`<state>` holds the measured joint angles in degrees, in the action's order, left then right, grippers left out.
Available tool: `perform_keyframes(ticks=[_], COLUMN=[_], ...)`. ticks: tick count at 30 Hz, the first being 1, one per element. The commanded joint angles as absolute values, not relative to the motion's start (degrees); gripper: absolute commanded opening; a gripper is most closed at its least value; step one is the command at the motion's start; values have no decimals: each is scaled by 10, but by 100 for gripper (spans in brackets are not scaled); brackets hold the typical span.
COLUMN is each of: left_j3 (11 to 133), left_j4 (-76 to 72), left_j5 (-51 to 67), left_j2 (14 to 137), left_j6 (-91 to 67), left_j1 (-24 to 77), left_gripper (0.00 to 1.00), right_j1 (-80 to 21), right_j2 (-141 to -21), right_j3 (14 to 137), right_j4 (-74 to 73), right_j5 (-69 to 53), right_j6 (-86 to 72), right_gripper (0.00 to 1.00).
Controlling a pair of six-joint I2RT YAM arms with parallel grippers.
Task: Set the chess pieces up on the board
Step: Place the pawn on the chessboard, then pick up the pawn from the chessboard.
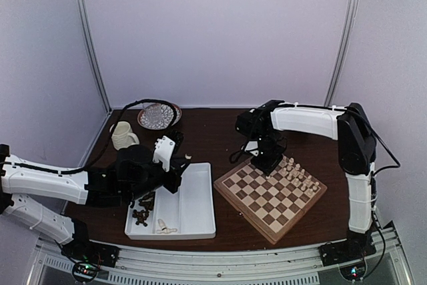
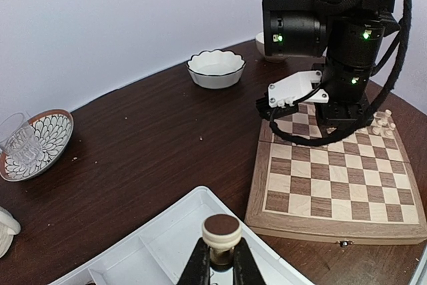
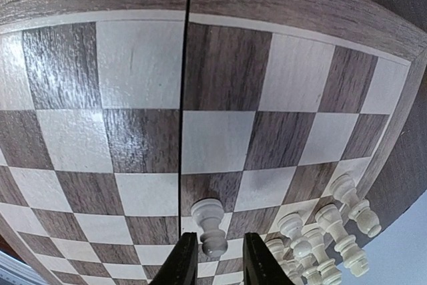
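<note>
The left gripper (image 2: 221, 258) is pinched on a small cream wooden chess piece (image 2: 221, 230), whose round brown-faced end sticks up above the black fingertips. Directly beneath it lies a white plastic three-compartment tray (image 2: 163, 231). Ahead and to its right lies the square wooden chessboard with pale and dark brown checks (image 2: 333, 185).

The right gripper (image 3: 220, 239) hangs over that board with its jaws slightly spread. A cream wooden pawn (image 3: 209, 221) stands upright on a square between them, with a gap showing beside the right finger. Just to the right of those fingers, a cluster of cream chessmen (image 3: 320, 231) crowds the board's edge.
</note>
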<state>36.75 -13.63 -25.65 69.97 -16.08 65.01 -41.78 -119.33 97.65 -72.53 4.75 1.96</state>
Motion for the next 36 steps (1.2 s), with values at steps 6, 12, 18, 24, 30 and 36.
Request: perform_keyframes(ticks=[6, 12, 18, 24, 30, 36], left_j3=[373, 375, 376, 376, 375, 375], left_j4=[-151, -151, -149, -148, -147, -147], left_j5=[-246, -241, -239, -236, -235, -235], left_j2=[701, 705, 706, 704, 701, 701], left_j6=[-151, -151, -150, -151, -151, -152], left_j1=[648, 647, 647, 648, 648, 648], left_gripper=[8, 8, 8, 8, 8, 8], right_j1=[-422, -421, -421, -420, -420, -419], right_j2=[-1138, -1136, -1142, -1148, -1156, -1159], right_j3=[935, 928, 927, 927, 927, 924], right_j4=[-682, -674, -672, -674, -679, -681], right_j5=[49, 37, 39, 39, 39, 39], right_j6=[10, 11, 10, 10, 11, 11], right_gripper=[31, 30, 32, 32, 30, 28])
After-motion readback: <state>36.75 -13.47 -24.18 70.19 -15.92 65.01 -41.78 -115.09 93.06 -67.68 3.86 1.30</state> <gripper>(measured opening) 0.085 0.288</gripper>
